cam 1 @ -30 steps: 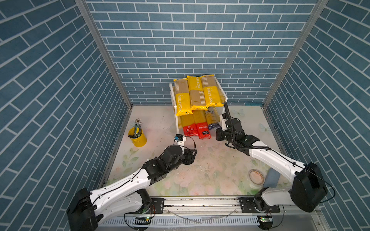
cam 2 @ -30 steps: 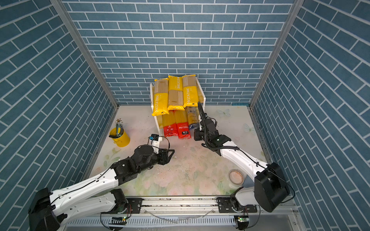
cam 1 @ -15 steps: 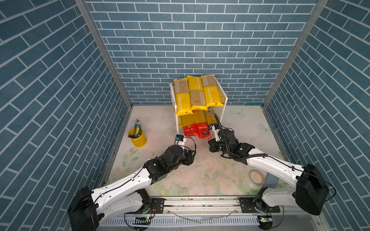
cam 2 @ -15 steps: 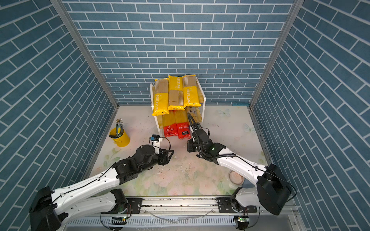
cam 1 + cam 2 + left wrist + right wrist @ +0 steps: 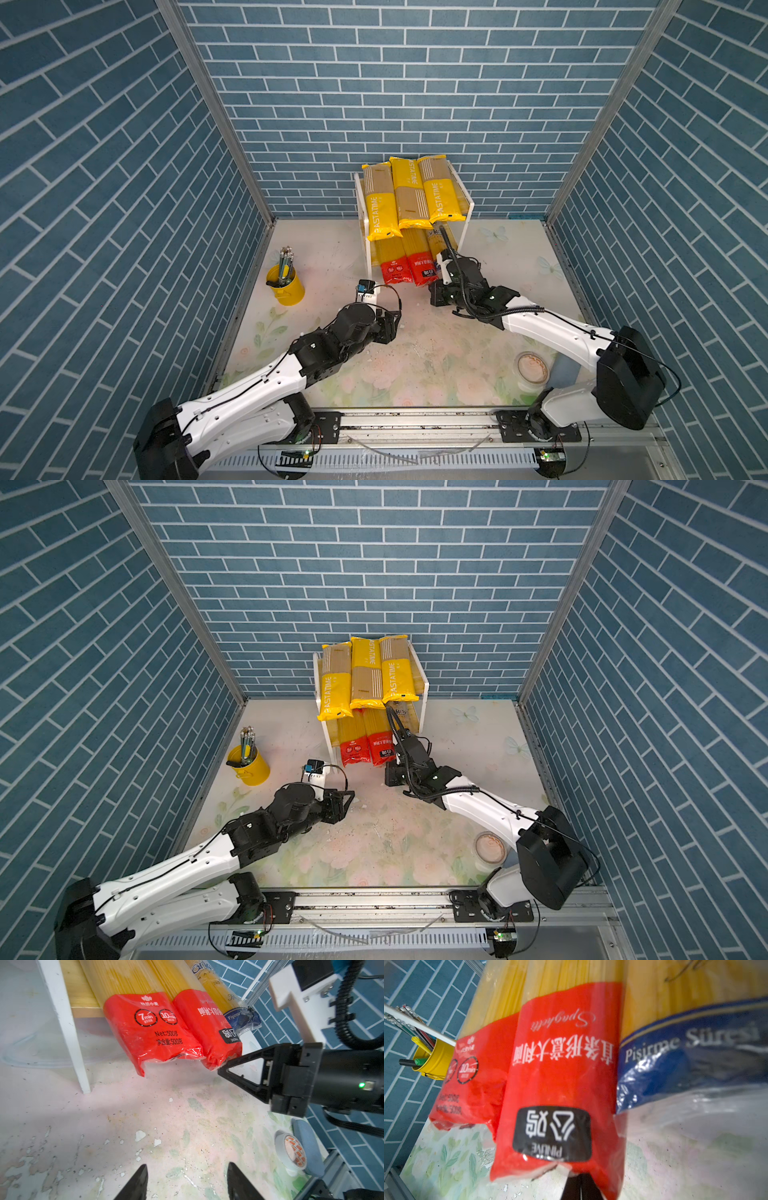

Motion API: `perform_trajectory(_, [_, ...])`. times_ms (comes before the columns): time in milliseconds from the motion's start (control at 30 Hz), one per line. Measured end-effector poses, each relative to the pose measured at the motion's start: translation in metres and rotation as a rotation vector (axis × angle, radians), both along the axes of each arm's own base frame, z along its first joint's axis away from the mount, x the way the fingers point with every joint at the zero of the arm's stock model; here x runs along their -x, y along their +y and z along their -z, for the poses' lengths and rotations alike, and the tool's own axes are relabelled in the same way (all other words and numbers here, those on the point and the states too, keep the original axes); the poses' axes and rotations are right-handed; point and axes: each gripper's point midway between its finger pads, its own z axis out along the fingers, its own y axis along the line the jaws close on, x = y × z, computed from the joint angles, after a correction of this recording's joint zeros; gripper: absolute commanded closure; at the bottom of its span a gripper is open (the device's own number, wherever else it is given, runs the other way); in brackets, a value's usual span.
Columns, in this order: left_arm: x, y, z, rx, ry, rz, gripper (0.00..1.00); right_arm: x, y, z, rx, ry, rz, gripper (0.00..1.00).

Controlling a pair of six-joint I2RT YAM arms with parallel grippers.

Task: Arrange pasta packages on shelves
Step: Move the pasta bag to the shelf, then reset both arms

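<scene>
Against the back wall of blue brick stands the small two-tier rack of yellow boards on a thin white frame point(image 5: 459, 191). Three yellow-and-tan PASTATIME spaghetti bags point(image 5: 405, 195) lie side by side on its upper board, their near ends hanging past the edge. On the lower board lie two clear spaghetti bags with red ends point(image 5: 149, 1028) and one with a dark blue end point(image 5: 241, 1020), all jutting forward so that their ends sag above the floral table point(image 5: 436, 353).

The right tool point(image 5: 222, 1071) is closed to a point. Its tip touches the crumpled end of the middle red-ended bag point(image 5: 560, 1084), which lies between its twin and the blue-ended one. It grips nothing. The left tool point(image 5: 187, 1167) hovers well above the table just in front of the rack, its fingers partly spread and empty.

All six bags are on the rack, so what remains looks like squaring them up. These bags probably handle as stiff, fairly weighty slabs along their length, since the dry strands act as a splint, yet the strands would snap under a sharp bend. The film looks slick and the end flaps are soft and empty, so a pinch there would likely slip or tear. A flat push on the packed end, or a hold across the narrow width near the middle, seems the safer way.
</scene>
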Motion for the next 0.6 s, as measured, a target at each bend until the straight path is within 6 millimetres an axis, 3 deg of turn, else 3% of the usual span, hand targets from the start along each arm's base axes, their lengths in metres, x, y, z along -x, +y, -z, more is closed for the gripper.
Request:
perform_trajectory(133, [-0.004, 0.018, -0.002, -0.072, -0.029, -0.034, 0.36, 0.021, -0.038, -0.004, 0.054, -0.006, 0.033, 0.94])
perform_trajectory(200, [-0.007, 0.029, -0.010, -0.117, -0.077, -0.060, 0.35, 0.020, -0.066, -0.015, 0.073, -0.031, 0.093, 0.93])
perform_trajectory(300, [-0.013, 0.050, -0.025, -0.195, -0.181, -0.115, 0.32, 0.002, -0.114, -0.028, 0.116, -0.080, 0.250, 0.80])
perform_trajectory(433, [-0.025, 0.082, -0.048, -0.327, -0.392, -0.225, 0.23, -0.030, -0.191, -0.028, 0.262, -0.132, 0.504, 0.66])
perform_trajectory(600, [-0.053, 0.129, -0.044, -0.599, -0.536, -0.417, 0.20, -0.064, -0.259, -0.028, 0.404, -0.246, 0.695, 0.64])
